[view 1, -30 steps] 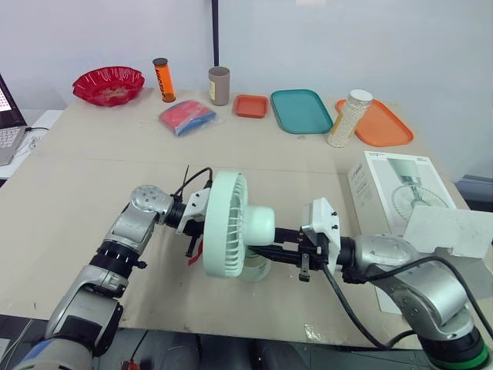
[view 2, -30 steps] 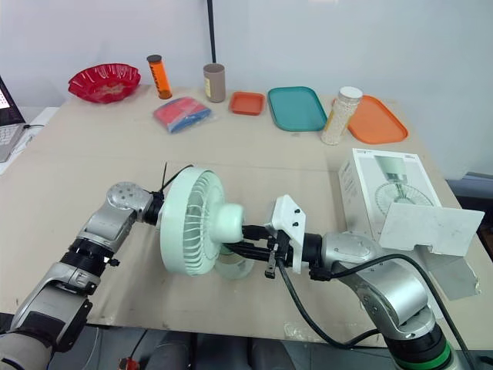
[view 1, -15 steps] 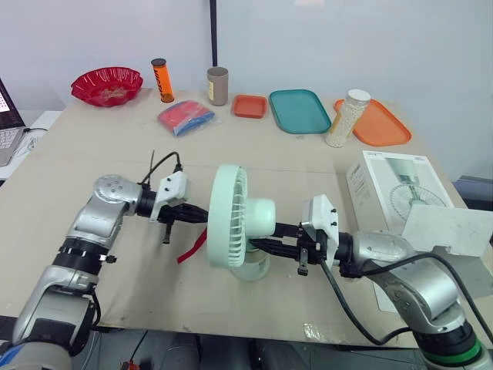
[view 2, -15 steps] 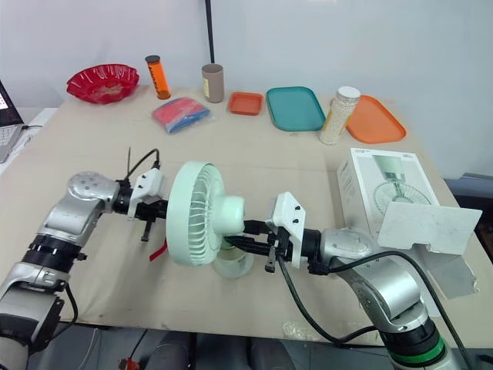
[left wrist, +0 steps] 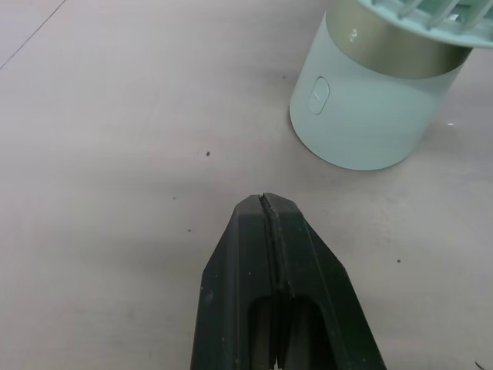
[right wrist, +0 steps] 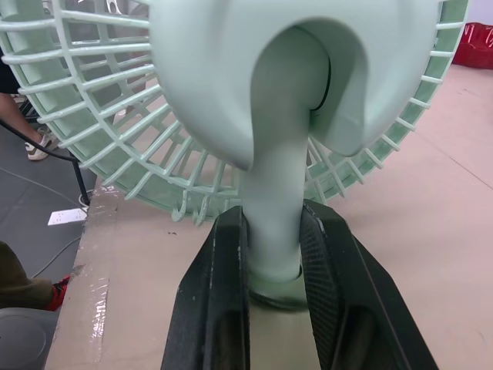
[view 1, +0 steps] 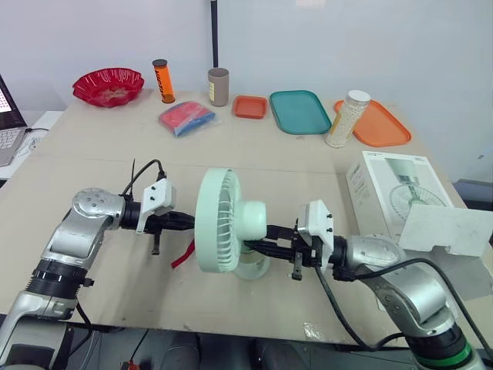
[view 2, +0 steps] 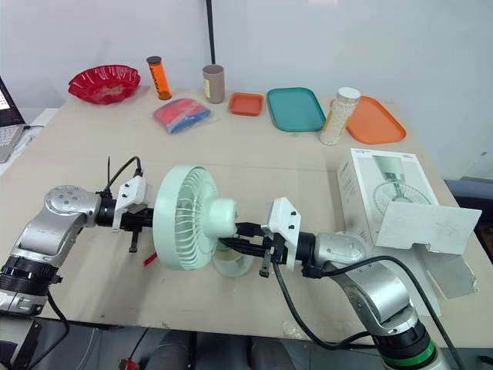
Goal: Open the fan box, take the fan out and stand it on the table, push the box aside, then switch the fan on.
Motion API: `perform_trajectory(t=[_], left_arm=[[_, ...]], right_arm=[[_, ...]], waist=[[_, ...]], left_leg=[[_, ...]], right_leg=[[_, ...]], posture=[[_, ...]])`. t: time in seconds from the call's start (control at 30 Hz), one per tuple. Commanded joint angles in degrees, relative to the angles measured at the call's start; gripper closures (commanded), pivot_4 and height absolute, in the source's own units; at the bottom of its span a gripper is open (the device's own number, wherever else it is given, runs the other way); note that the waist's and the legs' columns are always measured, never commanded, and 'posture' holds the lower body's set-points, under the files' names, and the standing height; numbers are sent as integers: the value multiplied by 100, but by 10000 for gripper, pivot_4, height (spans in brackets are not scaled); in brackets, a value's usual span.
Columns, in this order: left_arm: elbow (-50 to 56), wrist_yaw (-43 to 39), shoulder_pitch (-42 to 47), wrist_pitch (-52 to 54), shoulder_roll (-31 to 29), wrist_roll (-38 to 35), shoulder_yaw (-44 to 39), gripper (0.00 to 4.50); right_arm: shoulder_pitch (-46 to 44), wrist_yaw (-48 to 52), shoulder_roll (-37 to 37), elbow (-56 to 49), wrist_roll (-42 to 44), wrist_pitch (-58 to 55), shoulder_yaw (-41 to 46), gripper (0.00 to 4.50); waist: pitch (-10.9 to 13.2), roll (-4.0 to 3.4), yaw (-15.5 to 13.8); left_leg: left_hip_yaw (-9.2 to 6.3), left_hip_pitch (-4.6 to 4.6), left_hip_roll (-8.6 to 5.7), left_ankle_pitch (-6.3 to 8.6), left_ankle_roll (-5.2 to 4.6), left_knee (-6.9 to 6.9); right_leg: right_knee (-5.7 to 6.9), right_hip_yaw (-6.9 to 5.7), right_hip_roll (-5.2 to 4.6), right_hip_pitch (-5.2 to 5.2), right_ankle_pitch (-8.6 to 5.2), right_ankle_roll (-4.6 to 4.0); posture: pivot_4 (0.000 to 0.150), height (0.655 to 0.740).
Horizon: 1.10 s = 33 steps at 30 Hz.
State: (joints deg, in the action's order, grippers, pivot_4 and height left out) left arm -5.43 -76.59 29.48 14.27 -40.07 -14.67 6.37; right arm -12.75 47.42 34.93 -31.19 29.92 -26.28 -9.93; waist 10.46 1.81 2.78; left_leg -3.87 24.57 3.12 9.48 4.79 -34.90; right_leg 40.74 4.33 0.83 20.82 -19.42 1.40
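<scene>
The mint-green fan [view 1: 223, 220] stands on its round base [view 1: 250, 266] near the table's front edge, grille facing left. My right gripper [right wrist: 273, 223] is shut on the fan's neck from the right, one finger [right wrist: 229, 254] on each side. My left gripper [view 1: 187, 223] is shut with nothing in it, just left of the grille and apart from it. In the left wrist view its closed fingertips [left wrist: 266, 204] point at the base [left wrist: 370, 116], whose oval button [left wrist: 318, 94] faces them. The white fan box [view 1: 400, 189] lies at the right with its flap [view 1: 447, 227] open.
A red strap [view 1: 183, 254] hangs from the front of the fan's grille. Along the back stand a red bowl [view 1: 108, 83], an orange canister [view 1: 162, 79], a brown cup [view 1: 219, 85], a red-blue packet [view 1: 186, 117], three trays [view 1: 300, 110] and a bead bottle [view 1: 340, 119].
My left gripper has drawn back to the left from the fan's grille. The fan, held by my right gripper, has shifted slightly left.
</scene>
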Motion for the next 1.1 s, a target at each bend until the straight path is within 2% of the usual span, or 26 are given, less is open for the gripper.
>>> perform_trajectory(t=[0.03,0.5,0.77,1.1], left_arm=[[168,75,44,52,-96,-103,-139,45000],[449,124,-190,211,-494,-268,-280,45000],[500,120,-235,248,-575,-309,-288,45000],[563,152,-294,262,-633,-354,-303,45000]], right_arm=[[4,-8,-23,195,-236,-14,-149,41286],[-281,-314,-681,445,-515,380,-157,41286],[-667,-505,-1261,923,-885,757,-288,41286],[-1061,-430,-1484,1477,-1077,1118,-201,41286]], waist=[[0,0,2],[0,-1,12],[2,-3,17],[3,-3,-1]], left_leg=[[0,-1,0,0,0,0],[1,-3,11,-1,0,1],[3,-4,29,-2,0,3],[3,5,27,-2,1,10]], right_leg=[[1,0,1,0,0,0],[9,2,9,4,-2,-5],[14,3,25,10,-4,-8],[14,2,23,21,-5,-19]], posture=[[1500,7400],[1500,7400],[1500,7400],[1500,7400]])
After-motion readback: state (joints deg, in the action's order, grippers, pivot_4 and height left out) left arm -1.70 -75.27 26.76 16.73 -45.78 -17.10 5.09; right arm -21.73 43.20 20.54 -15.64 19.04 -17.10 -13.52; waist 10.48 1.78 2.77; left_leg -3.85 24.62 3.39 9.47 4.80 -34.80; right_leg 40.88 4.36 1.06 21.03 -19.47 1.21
